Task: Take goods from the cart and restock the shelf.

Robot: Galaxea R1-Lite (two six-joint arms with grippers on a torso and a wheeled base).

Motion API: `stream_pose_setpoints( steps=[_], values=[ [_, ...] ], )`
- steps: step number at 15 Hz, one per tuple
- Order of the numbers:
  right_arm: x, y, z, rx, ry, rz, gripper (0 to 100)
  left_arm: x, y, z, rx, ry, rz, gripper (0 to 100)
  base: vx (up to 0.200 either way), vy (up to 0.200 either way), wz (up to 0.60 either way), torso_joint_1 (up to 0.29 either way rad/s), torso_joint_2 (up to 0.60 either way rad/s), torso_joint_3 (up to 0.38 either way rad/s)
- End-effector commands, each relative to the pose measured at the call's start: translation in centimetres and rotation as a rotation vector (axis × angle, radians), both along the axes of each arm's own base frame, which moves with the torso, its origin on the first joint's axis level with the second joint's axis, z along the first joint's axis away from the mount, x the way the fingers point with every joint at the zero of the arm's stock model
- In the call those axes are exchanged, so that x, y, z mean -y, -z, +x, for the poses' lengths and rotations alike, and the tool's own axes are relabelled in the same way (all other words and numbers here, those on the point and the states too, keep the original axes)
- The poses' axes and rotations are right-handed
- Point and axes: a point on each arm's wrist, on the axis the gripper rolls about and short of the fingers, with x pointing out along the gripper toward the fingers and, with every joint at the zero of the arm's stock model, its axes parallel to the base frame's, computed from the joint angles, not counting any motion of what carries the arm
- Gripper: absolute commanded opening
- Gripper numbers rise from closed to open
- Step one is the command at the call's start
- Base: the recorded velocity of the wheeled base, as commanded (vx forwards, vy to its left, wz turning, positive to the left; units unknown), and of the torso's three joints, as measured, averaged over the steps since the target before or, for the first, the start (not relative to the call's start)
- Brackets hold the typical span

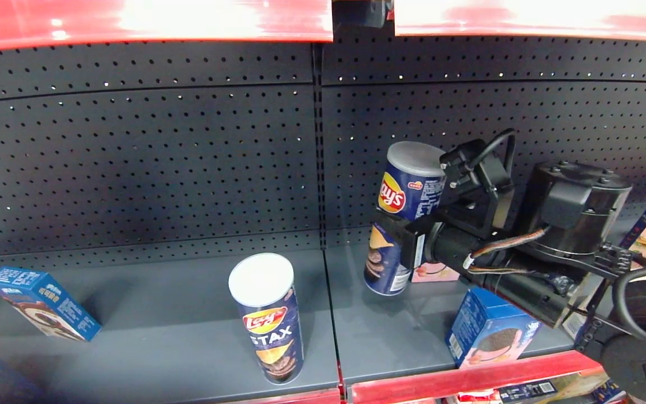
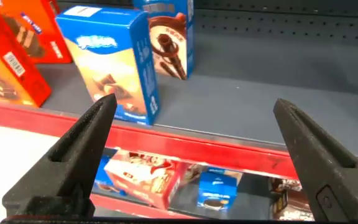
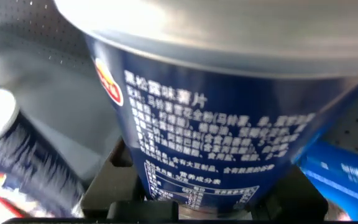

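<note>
Right of centre, the right gripper (image 1: 399,242) clamps a tilted blue chip can (image 1: 413,188). The left gripper (image 2: 194,107) gapes open.

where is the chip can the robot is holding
Head view, right of centre: the held chip can is tilted in the right gripper over the shelf, between the standing can and the blue box.
</note>
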Motion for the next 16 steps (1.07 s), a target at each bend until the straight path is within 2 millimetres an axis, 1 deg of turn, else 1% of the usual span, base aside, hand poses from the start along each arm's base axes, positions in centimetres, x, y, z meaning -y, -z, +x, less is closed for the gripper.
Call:
stream_pose_setpoints(
  steps=[1, 2, 3, 4, 5, 6, 7, 9, 11, 15, 16],
  values=[
    [-1.3, 0.3, 1.3, -0.003, -0.004, -0.004, 0, 0.0, 0.1, -0.1, 0.007, 0.009, 0.003, 100, 0.0, 0.0, 0.0, 0.0, 0.0, 0.0],
    [-1.3, 0.2, 1.5, 0.0, -0.001, -0.001, 0, 0.1, 0.1, -0.1, 0.006, 0.018, 0.005, 100, 0.0, 0.0, 0.0, 0.0, 0.0, 0.0],
    [-1.3, 0.0, 1.6, 0.004, 0.004, 0.002, 0, 0.2, 0.1, 0.0, 0.006, 0.077, 0.005, 100, 0.0, 0.0, 0.0, 0.0, 0.0, 0.0],
    [-1.3, 0.0, 1.6, 0.004, 0.004, 0.002, 0, 0.2, 0.1, 0.0, 0.006, 0.077, 0.005, 100, 0.0, 0.0, 0.0, 0.0, 0.0, 0.0],
    [-1.1, -0.1, 1.4, 0.008, 0.007, 0.006, 0, 0.3, 0.2, 0.0, 0.009, 0.122, -0.01, 100, 0.0, 0.0, 0.0, 0.0, 0.0, 0.0],
    [-0.5, 0.6, 0.8, -0.004, 0.019, -0.003, 0, 0.3, 0.1, 0.0, 0.025, 0.13, -0.066, 100, 0.0, 0.0, 0.0, 0.0, 0.0, 0.0],
    [-0.2, 1.3, 0.5, -0.009, 0.02, -0.003, 0, 0.3, 0.1, 0.0, 0.023, 0.139, -0.066, 100, 0.0, 0.0, 0.0, 0.0, 0.0, 0.0],
    [0.3, 2.2, 0.0, 0.035, 0.01, 0.031, 0, 0.4, 0.1, 0.0, 0.023, 0.179, -0.065, 100, 0.0, 0.0, 0.0, 0.0, 0.0, 0.0],
    [0.5, 3.7, -0.2, 0.028, 0.007, 0.024, 0, 0.5, 0.1, 0.0, 0.022, 0.208, -0.068, 100, 0.0, 0.0, 0.0, 0.0, 0.0, 0.0],
    [0.9, 3.8, -0.2, 0.023, 0.004, 0.012, 0, 0.5, 0.1, 0.0, 0.023, 0.216, -0.074, 100, 0.0, 0.0, 0.0, 0.0, 0.0, 0.0],
    [1.0, 3.8, -0.2, 0.023, -0.004, 0.012, 0, 0.5, 0.1, 0.0, 0.024, 0.216, -0.075, 100, 0.0, 0.0, 0.6, 0.002, 0.01, 0.002]
  ],
)
